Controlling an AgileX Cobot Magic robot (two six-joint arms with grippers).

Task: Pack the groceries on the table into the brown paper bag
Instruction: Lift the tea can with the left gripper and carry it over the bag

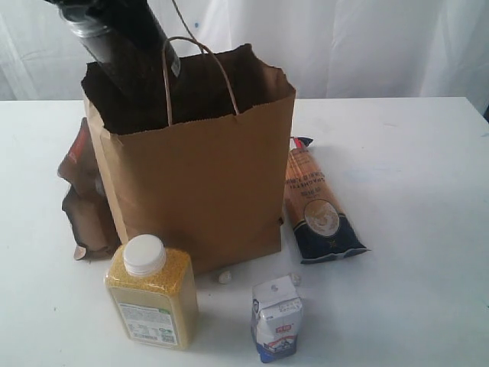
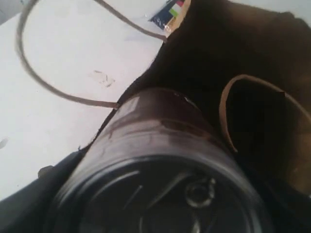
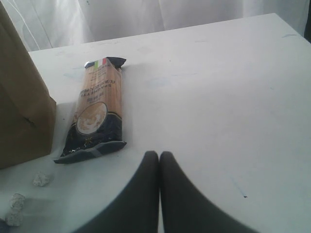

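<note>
The silver-lidded clear can [image 1: 122, 46], dark inside, hangs tilted with its lower end in the open mouth of the brown paper bag [image 1: 199, 183], near the bag's rear left corner. The left hand [image 2: 160, 199] is clamped around the can, whose ring-pull lid fills the left wrist view. The bag stands upright mid-counter, 2 loop handles [image 1: 200, 69] rising beside the can.

The dark-brown pouch [image 1: 84, 199] leans against the bag's left side. The long orange-navy packet [image 1: 321, 202] lies flat just beside its right side. In front stand the white-capped yellow grain bottle [image 1: 153, 294] and, to its right, the small white-blue carton [image 1: 276, 317], apart from each other. A few white crumbs [image 1: 223, 277] lie at the bag's base on the white counter [image 1: 412, 229].

The right hand [image 3: 159, 160] hovers low over bare counter, fingers pressed together, empty.
</note>
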